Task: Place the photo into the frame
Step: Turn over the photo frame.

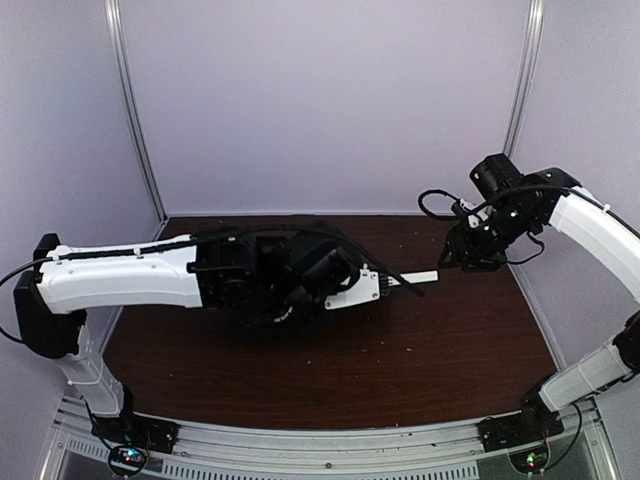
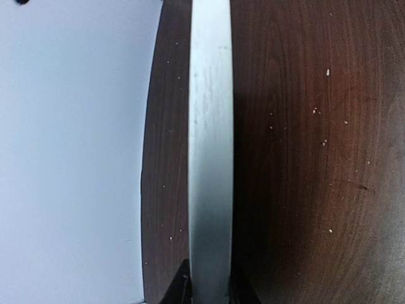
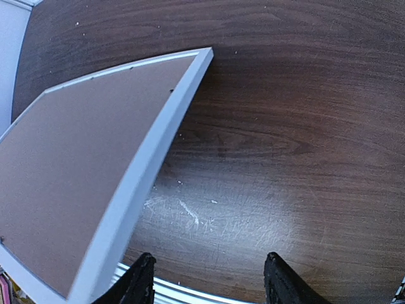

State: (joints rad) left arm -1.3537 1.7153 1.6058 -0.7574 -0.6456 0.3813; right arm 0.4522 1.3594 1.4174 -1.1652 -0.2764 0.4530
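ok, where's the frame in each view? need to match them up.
Top external: the frame, edge-on, a thin white strip right of centre.
Left wrist: the frame's edge, a vertical white bar down the middle.
Right wrist: left half, back side, white rim around brown backing.
Shared landmark: the dark wood tabletop, in all three.

Your left arm wears a long white shell over black joint housings, with black cables running along its top. Your right arm matches it, white links and black joints, with a looped black cable and small green lights at the wrist. Both bases are black blocks showing tiny coloured lights. Your right end effector has black, blunt fingers.
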